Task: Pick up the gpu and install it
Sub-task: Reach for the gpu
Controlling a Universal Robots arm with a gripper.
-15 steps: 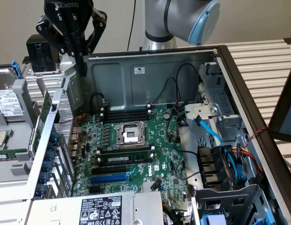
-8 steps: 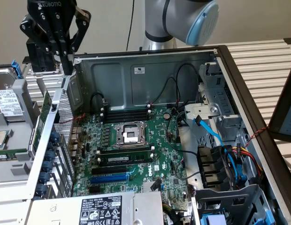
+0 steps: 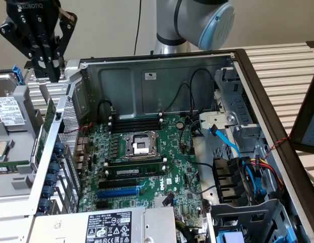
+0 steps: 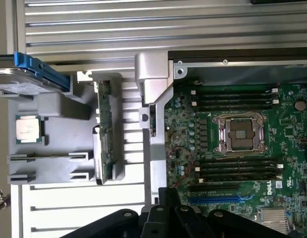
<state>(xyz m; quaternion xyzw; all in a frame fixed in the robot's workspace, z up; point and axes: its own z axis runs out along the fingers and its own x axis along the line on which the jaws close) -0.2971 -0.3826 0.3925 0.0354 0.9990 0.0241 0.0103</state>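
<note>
The gpu [image 3: 47,119] stands on edge in a grey holder [image 3: 17,177] just outside the open computer case, at the exterior view's left. I see it as a thin green card with a silver bracket. The wrist view shows the gpu [image 4: 104,133] edge-on between the holder's grey blocks. My black gripper [image 3: 49,72] hangs in the air above the gpu, well clear of it and holding nothing. In the wrist view the gripper [image 4: 166,210] shows as a black body. The green motherboard [image 3: 147,167] lies inside the case with a blue slot [image 3: 119,192] free.
A hard drive [image 3: 10,109] with a blue latch and a loose CPU chip [image 4: 28,130] sit on the grey holder beside the gpu. The case wall [image 3: 50,167] stands between holder and motherboard. Cables [image 3: 238,152] and drive cages crowd the exterior view's right. A power supply [image 3: 111,225] sits in front.
</note>
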